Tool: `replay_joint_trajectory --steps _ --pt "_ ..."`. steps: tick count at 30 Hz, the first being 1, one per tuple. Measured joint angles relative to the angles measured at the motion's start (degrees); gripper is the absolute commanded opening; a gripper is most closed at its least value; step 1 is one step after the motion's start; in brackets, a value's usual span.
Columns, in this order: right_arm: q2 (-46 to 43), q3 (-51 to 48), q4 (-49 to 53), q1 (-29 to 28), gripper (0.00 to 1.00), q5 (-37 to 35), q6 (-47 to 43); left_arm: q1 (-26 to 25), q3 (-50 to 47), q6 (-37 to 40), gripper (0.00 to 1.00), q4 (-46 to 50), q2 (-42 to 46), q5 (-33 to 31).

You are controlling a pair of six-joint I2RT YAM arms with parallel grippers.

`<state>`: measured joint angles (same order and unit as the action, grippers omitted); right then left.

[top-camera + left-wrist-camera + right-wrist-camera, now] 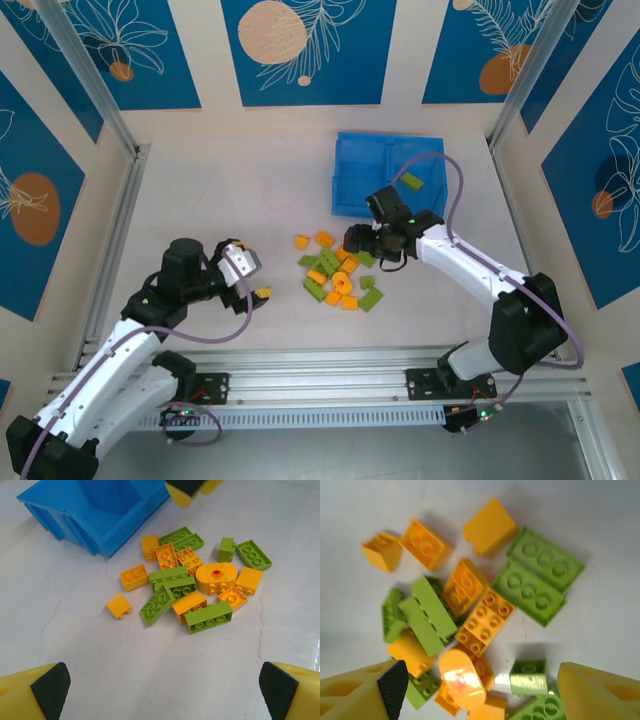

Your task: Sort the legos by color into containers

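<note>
The pale tabletop [250, 180] carries everything. At its far side, right of centre, sits the bright blue tray [360, 170], its two compartments side by side. In the top view a single lime green brick [412, 181] lies in the right-hand compartment; the left-hand one looks bare.

The right arm [470, 265] reaches in from the right, and its claw [490, 690] hangs over the pile's far right edge. Its fingers stand well apart and grip nothing. In its wrist view a small lime brick [529, 677] lies on the tabletop between them, close to the right finger, though I cannot tell if it touches.

The left arm [130, 340] is bent at the near left, well apart from the pile. Its claw [164, 690] is spread as wide as it goes and is empty, with only bare tabletop between its pads.

The legos [338, 275] lie loose in one mixed heap just in front of the tray, orange-yellow and lime green jumbled together, some leaning on others. A rounded orange-yellow piece [216, 576] with a red spot on top sits toward the heap's right side in the left wrist view, with long lime bricks beside it. One small orange-yellow brick [119, 605] lies slightly apart at the heap's left edge.
</note>
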<state>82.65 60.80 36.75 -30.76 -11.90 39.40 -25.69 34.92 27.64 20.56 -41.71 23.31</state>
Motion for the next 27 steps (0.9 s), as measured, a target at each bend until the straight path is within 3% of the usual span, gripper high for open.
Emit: replay_joint_trajectory --steps 3,8,14,20,24,27 --pt "0.5 -2.3 1.1 -1.9 0.86 -2.1 2.0 0.0 0.0 0.0 1.00 0.1 0.4 0.0" --pt "0.5 -7.3 1.0 -3.5 0.72 -3.8 3.0 0.0 0.0 0.1 1.00 0.1 0.7 0.0" --pt "2.9 -10.2 -1.8 -3.9 0.68 -2.3 2.1 0.0 0.0 0.7 1.00 0.1 0.1 0.0" --pt "7.0 -10.2 -5.4 -4.5 0.55 -2.4 1.1 0.0 0.0 1.0 1.00 0.1 0.0 0.0" --pt "8.2 -10.3 -6.9 -4.5 0.39 -4.0 0.3 0.0 0.0 1.0 1.00 0.1 0.0 0.0" --pt "8.3 -10.5 -7.1 -4.5 0.37 -4.6 -0.3 0.0 0.0 1.1 1.00 0.1 0.0 0.0"
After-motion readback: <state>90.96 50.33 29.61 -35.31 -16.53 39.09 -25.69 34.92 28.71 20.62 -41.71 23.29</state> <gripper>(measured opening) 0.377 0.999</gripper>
